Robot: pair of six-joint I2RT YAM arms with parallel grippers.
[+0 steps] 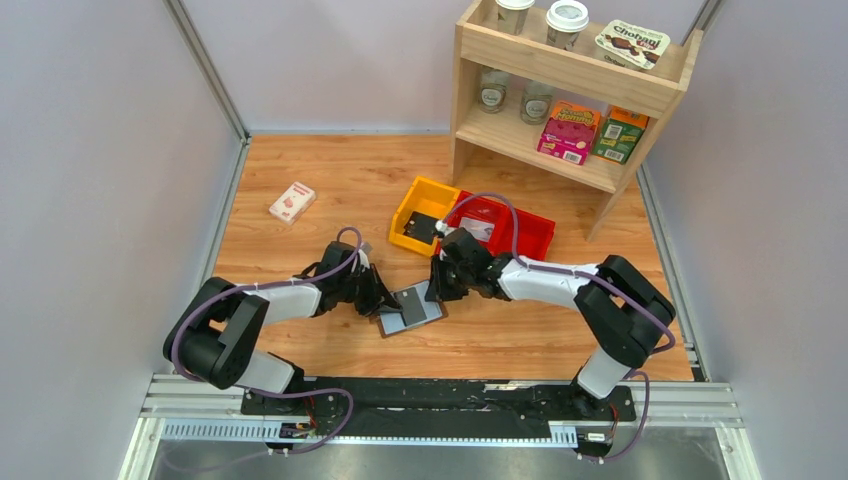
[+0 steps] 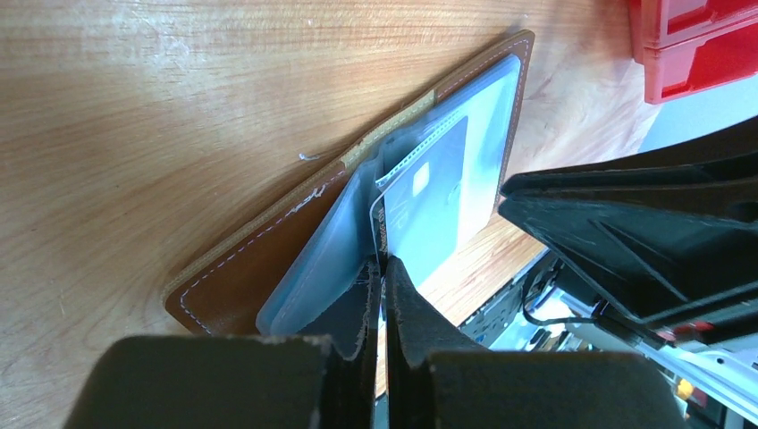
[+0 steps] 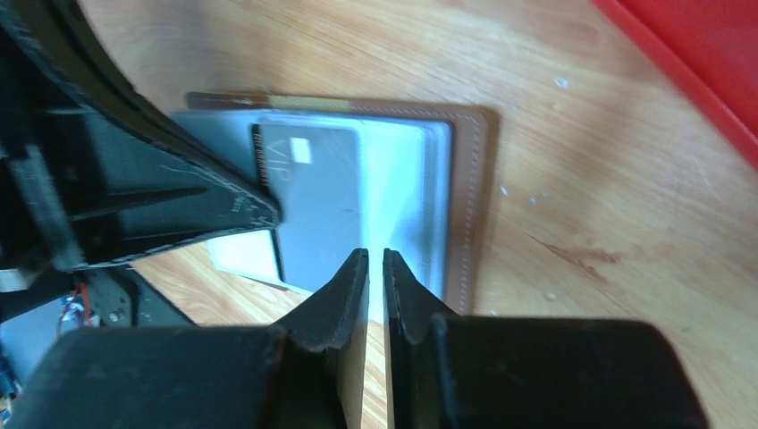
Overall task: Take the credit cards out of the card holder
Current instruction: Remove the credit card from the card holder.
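Black left end effector and right end effector low beside card holder

Print on card blurred, unreadable.

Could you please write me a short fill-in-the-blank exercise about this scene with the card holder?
The card holder lies ___ on the table. The bin touching the red bin is ___. The white-and-red box lies on the robot's ___ side of the table. Missing words: open; yellow; left.
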